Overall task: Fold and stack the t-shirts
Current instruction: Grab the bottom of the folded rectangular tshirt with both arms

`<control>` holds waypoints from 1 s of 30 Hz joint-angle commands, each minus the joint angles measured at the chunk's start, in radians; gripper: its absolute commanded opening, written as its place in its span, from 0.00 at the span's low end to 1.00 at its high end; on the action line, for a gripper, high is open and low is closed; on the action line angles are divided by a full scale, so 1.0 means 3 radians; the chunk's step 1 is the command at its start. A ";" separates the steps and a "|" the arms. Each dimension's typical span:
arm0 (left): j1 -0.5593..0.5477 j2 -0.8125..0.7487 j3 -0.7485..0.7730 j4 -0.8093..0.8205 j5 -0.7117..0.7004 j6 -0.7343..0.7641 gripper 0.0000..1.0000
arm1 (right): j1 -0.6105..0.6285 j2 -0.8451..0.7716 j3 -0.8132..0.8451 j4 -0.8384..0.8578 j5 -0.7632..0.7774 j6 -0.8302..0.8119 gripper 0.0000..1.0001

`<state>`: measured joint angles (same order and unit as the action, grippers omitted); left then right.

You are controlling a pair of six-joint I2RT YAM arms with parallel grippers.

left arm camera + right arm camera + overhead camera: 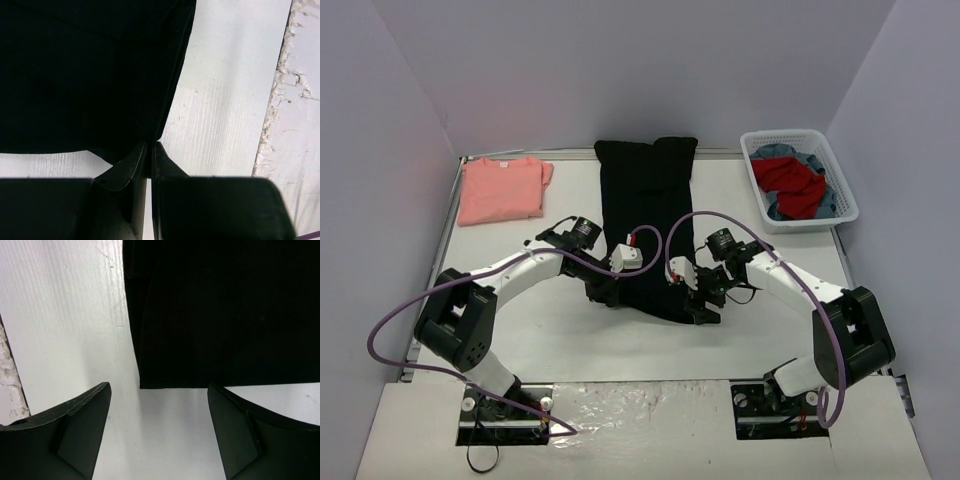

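Note:
A black t-shirt (647, 215), folded into a long strip, runs from the back of the table toward the arms. My left gripper (603, 292) is at its near left corner. In the left wrist view the gripper (150, 146) is shut, pinching the corner of the black cloth (90, 75). My right gripper (705, 312) is at the near right corner. In the right wrist view it (159, 390) stands open, with the hem corner of the black cloth (225, 315) just ahead of its fingertips and only bare table between them. A salmon-pink t-shirt (502, 188) lies folded at the back left.
A white basket (840, 190) at the back right holds red and blue clothes. White walls close in the table on the left, back and right. The rough near table edge (280, 100) runs close beside both grippers.

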<state>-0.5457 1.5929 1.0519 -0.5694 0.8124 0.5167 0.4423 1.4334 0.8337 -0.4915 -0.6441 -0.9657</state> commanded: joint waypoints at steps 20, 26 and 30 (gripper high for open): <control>0.0101 0.0018 0.0042 0.0062 0.0212 -0.0045 0.02 | 0.0443 0.0570 0.0044 0.0202 0.0618 0.0274 0.70; 0.0121 0.0064 0.0068 0.0062 0.0196 -0.0066 0.02 | 0.0561 0.0617 0.0023 0.0247 0.0787 0.0335 0.63; 0.0132 0.0095 0.0093 0.0042 0.0191 -0.0066 0.03 | 0.0607 0.0673 0.0028 0.0253 0.0889 0.0396 0.31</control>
<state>-0.5182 1.6157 1.0412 -0.5446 0.8406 0.4938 0.6083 1.5890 0.8494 -0.3687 -0.4042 -0.8806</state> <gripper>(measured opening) 0.040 0.382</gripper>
